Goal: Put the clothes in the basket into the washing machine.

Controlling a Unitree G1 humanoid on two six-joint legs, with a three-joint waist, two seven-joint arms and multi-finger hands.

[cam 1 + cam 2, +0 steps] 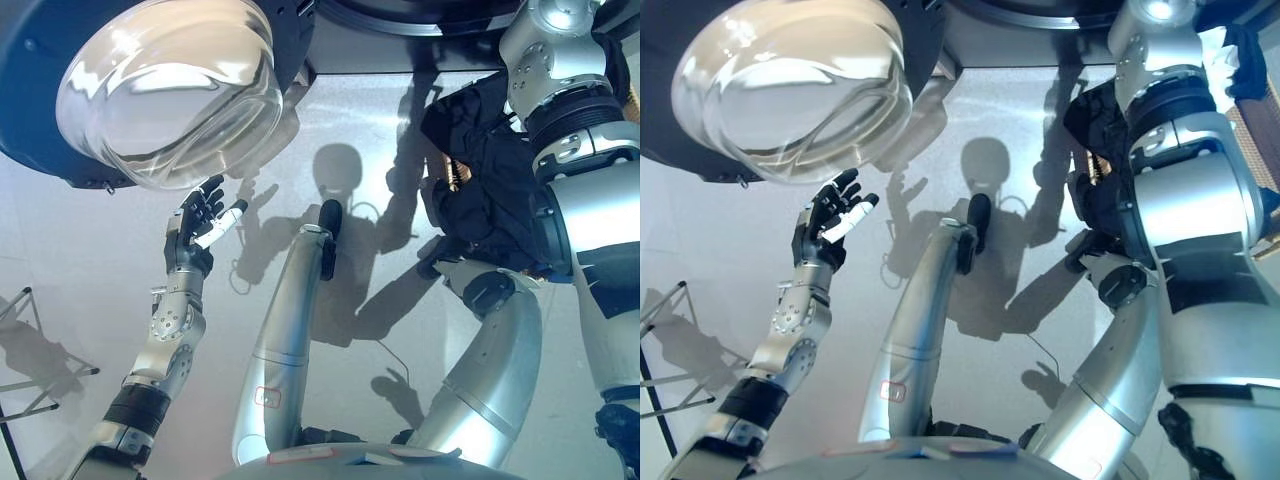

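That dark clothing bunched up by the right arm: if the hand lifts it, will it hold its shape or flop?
Likely floppy: the dark clothing lies crumpled in soft folds and droops unevenly. It probably weighs little for its bulk, so a loose grip may let parts trail or snag on the arm beside it. The left hand is open near the washer door.

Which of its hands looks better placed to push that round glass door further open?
The left robot hand: its fingers are open just below the glass door. The right robot hand isn't visible; that arm is over by dark clothes.

Glossy clear glass door (165, 90); matt dark cloth clothes (480, 170); smooth floor (80, 260)
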